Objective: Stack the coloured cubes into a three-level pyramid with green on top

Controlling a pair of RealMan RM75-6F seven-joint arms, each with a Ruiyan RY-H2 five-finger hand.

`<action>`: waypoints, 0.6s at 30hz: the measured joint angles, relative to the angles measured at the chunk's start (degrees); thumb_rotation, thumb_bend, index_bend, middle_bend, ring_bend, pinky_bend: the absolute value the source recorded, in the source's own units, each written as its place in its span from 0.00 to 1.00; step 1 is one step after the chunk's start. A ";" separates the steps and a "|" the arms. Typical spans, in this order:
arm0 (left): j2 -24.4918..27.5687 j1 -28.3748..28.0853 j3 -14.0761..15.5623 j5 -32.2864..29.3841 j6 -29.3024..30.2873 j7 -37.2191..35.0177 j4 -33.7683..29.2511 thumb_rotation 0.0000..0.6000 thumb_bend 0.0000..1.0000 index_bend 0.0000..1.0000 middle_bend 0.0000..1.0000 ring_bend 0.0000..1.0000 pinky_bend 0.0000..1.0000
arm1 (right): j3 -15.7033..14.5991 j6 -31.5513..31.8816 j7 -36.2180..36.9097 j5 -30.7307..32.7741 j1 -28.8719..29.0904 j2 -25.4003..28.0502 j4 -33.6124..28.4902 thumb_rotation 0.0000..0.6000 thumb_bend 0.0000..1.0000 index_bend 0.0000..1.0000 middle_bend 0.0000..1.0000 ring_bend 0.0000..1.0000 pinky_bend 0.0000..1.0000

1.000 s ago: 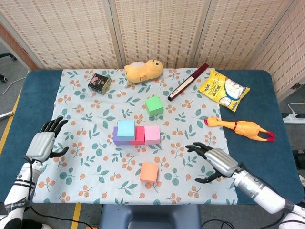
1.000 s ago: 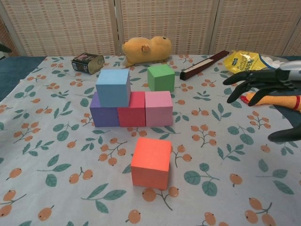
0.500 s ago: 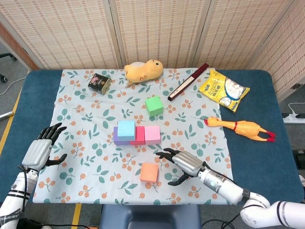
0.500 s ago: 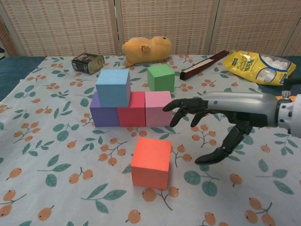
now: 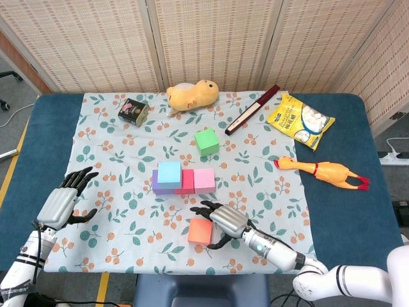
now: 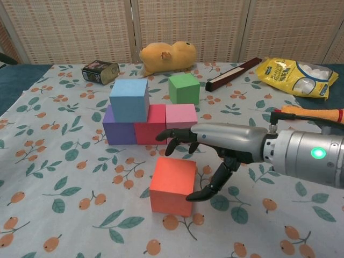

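An orange cube (image 5: 200,231) (image 6: 173,185) sits alone near the front of the floral cloth. My right hand (image 5: 220,220) (image 6: 209,148) hovers over its right side, fingers spread above the top and the thumb beside the right face; it holds nothing. Behind stand a purple cube (image 6: 115,131), a red cube (image 6: 152,126) and a pink cube (image 6: 181,115) in a row, with a blue cube (image 5: 169,174) (image 6: 129,100) on top of the purple and red ones. The green cube (image 5: 206,141) (image 6: 184,88) rests further back. My left hand (image 5: 61,204) lies open at the cloth's left edge.
At the back are a small tin (image 5: 133,110), a yellow plush toy (image 5: 192,94), a dark long box (image 5: 252,109) and a yellow snack bag (image 5: 300,119). A rubber chicken (image 5: 323,171) lies to the right. The table's front edge is close in front of the orange cube.
My right hand has swept left from the table's right side to the orange cube. My left hand has shifted slightly. No cube has moved.
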 measured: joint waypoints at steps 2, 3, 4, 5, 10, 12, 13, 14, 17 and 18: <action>0.02 0.14 -0.07 0.18 -0.03 -0.54 0.02 1.00 0.30 0.10 0.00 0.00 0.06 | -0.12 0.48 -1.15 0.51 0.19 -1.45 1.08 0.81 0.00 0.05 0.17 0.01 0.21; 0.05 0.26 -0.11 0.37 -0.03 -0.98 0.06 1.00 0.30 0.10 0.00 0.00 0.06 | -0.17 0.75 -1.58 0.67 0.24 -1.98 1.52 0.81 0.00 0.05 0.17 0.01 0.21; 0.10 0.36 -0.14 0.59 -0.03 -1.29 0.12 1.00 0.30 0.10 0.00 0.00 0.06 | -0.24 1.16 -2.11 0.80 0.27 -2.63 2.04 0.81 0.00 0.05 0.17 0.01 0.21; 0.16 0.46 -0.16 0.83 -0.03 -1.59 0.17 1.00 0.30 0.10 0.00 0.00 0.06 | -0.29 1.45 -2.47 0.89 0.29 -3.08 2.41 0.81 0.00 0.05 0.17 0.01 0.21; 0.55 0.90 -0.26 1.95 -0.06 -3.10 0.37 1.00 0.30 0.09 0.00 0.00 0.06 | -0.58 2.55 -3.74 1.39 0.34 -4.98 4.05 0.97 0.00 0.14 0.24 0.08 0.25; 0.62 1.08 -0.28 2.41 0.03 -3.50 0.45 1.00 0.30 0.09 0.00 0.00 0.06 | -0.66 3.19 -3.93 1.34 0.24 -5.47 4.48 1.00 0.02 0.23 0.30 0.14 0.29; 0.64 1.15 -0.29 2.61 0.05 -3.70 0.47 1.00 0.30 0.09 0.00 0.00 0.06 | -0.70 3.76 -3.99 1.18 0.12 -5.69 4.67 1.00 0.03 0.28 0.33 0.18 0.31; 0.64 1.20 -0.30 2.79 0.06 -3.92 0.52 1.00 0.30 0.09 0.00 0.00 0.06 | -0.73 4.27 -3.98 0.95 0.00 -5.80 4.76 1.00 0.05 0.33 0.35 0.21 0.33; 0.52 1.25 -0.37 3.21 -0.14 -4.46 0.95 1.00 0.31 0.09 0.00 0.00 0.06 | -0.67 6.26 -2.88 -0.49 -0.39 -5.34 4.26 1.00 0.07 0.36 0.38 0.24 0.36; 0.44 1.24 -0.48 3.24 -0.21 -4.55 1.18 1.00 0.30 0.09 0.00 0.00 0.06 | -0.58 6.71 -2.14 -1.04 -0.48 -4.78 3.76 1.00 0.07 0.37 0.38 0.24 0.36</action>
